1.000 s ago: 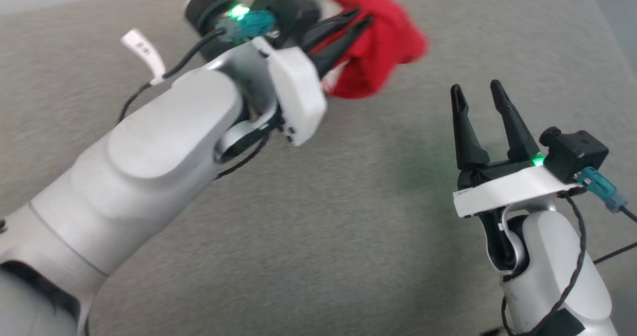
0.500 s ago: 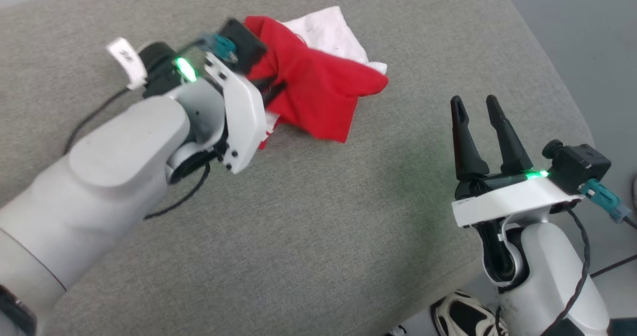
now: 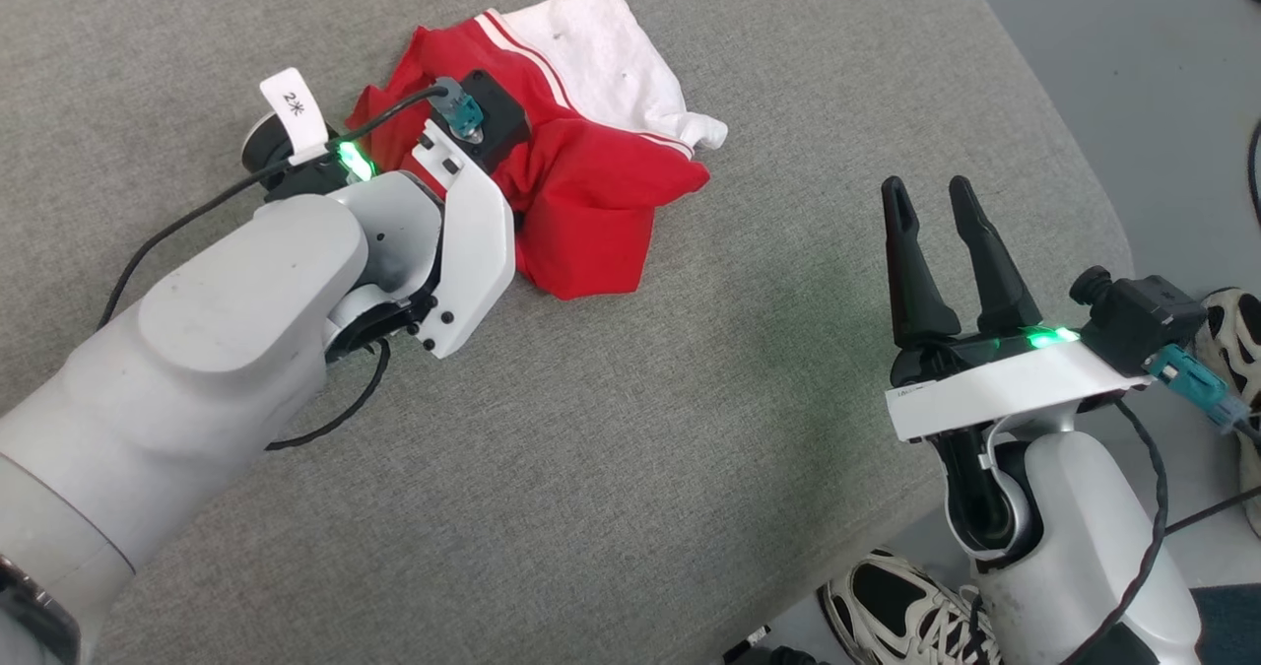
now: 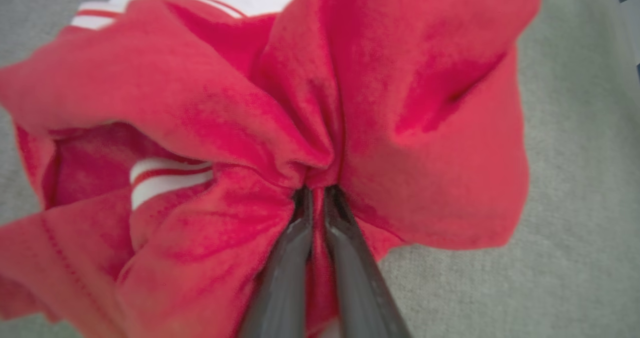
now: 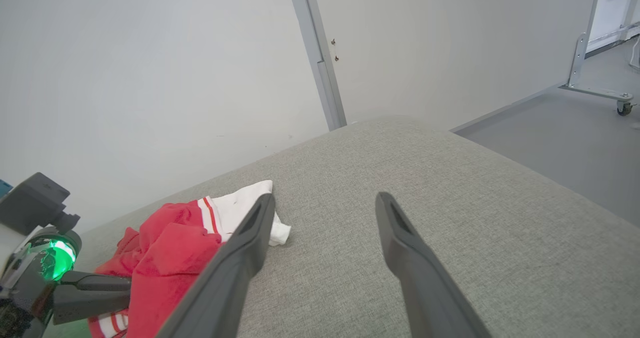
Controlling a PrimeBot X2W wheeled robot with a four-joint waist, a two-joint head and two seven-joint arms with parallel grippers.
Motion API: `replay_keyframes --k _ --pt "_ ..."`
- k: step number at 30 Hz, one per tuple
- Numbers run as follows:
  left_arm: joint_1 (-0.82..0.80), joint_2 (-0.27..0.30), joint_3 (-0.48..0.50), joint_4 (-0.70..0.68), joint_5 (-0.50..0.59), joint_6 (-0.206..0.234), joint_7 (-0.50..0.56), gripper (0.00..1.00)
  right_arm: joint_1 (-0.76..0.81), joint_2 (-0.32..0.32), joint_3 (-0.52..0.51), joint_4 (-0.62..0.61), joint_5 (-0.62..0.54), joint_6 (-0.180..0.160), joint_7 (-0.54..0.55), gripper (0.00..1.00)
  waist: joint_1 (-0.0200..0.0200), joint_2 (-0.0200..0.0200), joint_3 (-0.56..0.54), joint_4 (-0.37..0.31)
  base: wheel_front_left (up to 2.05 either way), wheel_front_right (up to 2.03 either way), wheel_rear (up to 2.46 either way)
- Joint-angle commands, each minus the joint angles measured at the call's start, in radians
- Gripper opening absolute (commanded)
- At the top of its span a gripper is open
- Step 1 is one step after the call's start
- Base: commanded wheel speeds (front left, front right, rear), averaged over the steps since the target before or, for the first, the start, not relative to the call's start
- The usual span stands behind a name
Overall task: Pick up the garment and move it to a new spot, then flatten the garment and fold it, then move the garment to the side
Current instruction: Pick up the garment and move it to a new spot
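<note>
Grey padded surface [image 3: 690, 429] takes up most of the scene. The jersey [image 3: 591, 202] lies bunched on its far-left part, well away from the right edge. It looks light, soft & floppy w/ no stiffness, so it'll prob. sag & trail from any single grip pt. Not fragile, not likely to slip much. One pinch is OK for dragging. For flattening, better to take hold at two spread pts along a hem or the striped trim [image 3: 522, 54], else it'd likely bunch up again. White panel [image 3: 601, 64] sits at the far side of the heap, red cloth nearer.

Left claw [image 4: 316, 190]: pressed together, pinching a gathered red fold approx. mid-heap. Cloth puckers round the tips on all sides.

Right claw [image 3: 926, 192]: spread wide, holding nothing, over the near-right of the surface. It's well apart from the jersey, bare grey between.
</note>
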Motion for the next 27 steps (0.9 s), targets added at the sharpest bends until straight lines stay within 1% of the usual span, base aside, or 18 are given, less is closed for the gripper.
replay_keyframes --k 1,2,3,4,5,6,7,11,15,17,20,22,24,27 --pt "0.063 0.029 -0.04 0.06 0.008 0.006 0.032 0.0 0.001 0.002 -0.003 -0.001 0.003 0.0 -0.005 1.0 0.0 -0.0001 0.003 0.001 0.0 0.0 0.0" --pt "0.058 0.029 -0.039 0.067 0.005 0.007 0.017 0.0 0.002 0.002 -0.005 0.001 0.002 0.0 -0.005 1.0 0.0 -0.0001 0.002 0.004 0.0 0.0 0.0" --pt "0.052 0.027 -0.038 0.07 0.003 0.008 0.002 0.17 0.003 0.002 -0.005 0.003 -0.001 0.0 -0.005 1.0 0.0 -0.0001 -0.001 0.009 0.0 0.0 0.0" --pt "0.045 0.024 -0.036 0.07 0.002 0.008 -0.013 0.3 0.004 0.002 -0.005 0.004 -0.007 0.0 -0.005 1.0 0.0 -0.0001 -0.005 0.016 0.0 0.0 0.0" --pt "0.037 0.02 -0.034 0.068 -0.002 0.008 -0.031 0.5 0.005 0.002 -0.005 0.004 -0.013 0.0 -0.005 1.0 0.0 -0.0001 -0.01 0.025 0.0 0.0 0.0" --pt "0.029 0.017 -0.032 0.063 0.0 0.008 -0.05 0.86 0.005 0.002 -0.006 0.005 -0.02 0.0 -0.005 1.0 0.0 -0.0001 -0.018 0.036 0.0 0.0 0.0" --pt "0.02 0.014 -0.029 0.056 -0.001 0.008 -0.073 1.0 0.006 0.002 -0.009 0.006 -0.028 0.0 -0.005 1.0 0.0 -0.0001 -0.027 0.047 0.0 0.0 0.0" --pt "-0.013 -0.015 -0.023 0.032 -0.053 0.005 -0.194 1.0 0.016 0.001 -0.029 0.012 -0.076 0.0 -0.005 1.0 0.0 -0.0001 -0.072 0.113 0.0 0.0 0.0" --pt "-0.003 -0.042 -0.018 0.015 -0.1 0.004 -0.328 1.0 0.029 0.001 -0.051 0.021 -0.132 0.0 -0.005 1.0 0.0 -0.0001 -0.121 0.187 0.0 0.0 0.0" --pt "0.023 -0.048 -0.013 0.009 -0.14 0.004 -0.387 1.0 0.037 0.0 -0.064 0.027 -0.16 0.0 -0.005 1.0 0.0 -0.0001 -0.144 0.223 0.0 0.0 0.0" --pt "0.066 -0.041 0.006 0.013 -0.19 0.004 -0.474 1.0 0.042 0.001 -0.078 0.034 -0.2 0.0 -0.005 1.0 0.0 -0.0001 -0.174 0.27 0.0 0.0 0.0" --pt "0.113 -0.035 0.015 0.037 -0.21 0.004 -0.531 1.0 0.05 -0.002 -0.086 0.038 -0.221 0.0 -0.005 1.0 0.0 -0.0001 -0.19 0.3 0.0 0.0 0.0" --pt "0.175 -0.039 0.037 0.067 -0.252 0.004 -0.592 1.0 0.06 -0.014 -0.091 0.046 -0.235 0.0 -0.005 1.0 0.0 -0.0001 -0.208 0.328 0.0 0.0 0.0" --pt "0.26 -0.046 0.066 0.122 -0.287 0.004 -0.663 1.0 0.069 -0.04 -0.098 0.058 -0.253 0.0 -0.005 1.0 0.0 -0.0001 -0.234 0.372 0.0 0.0 0.0"
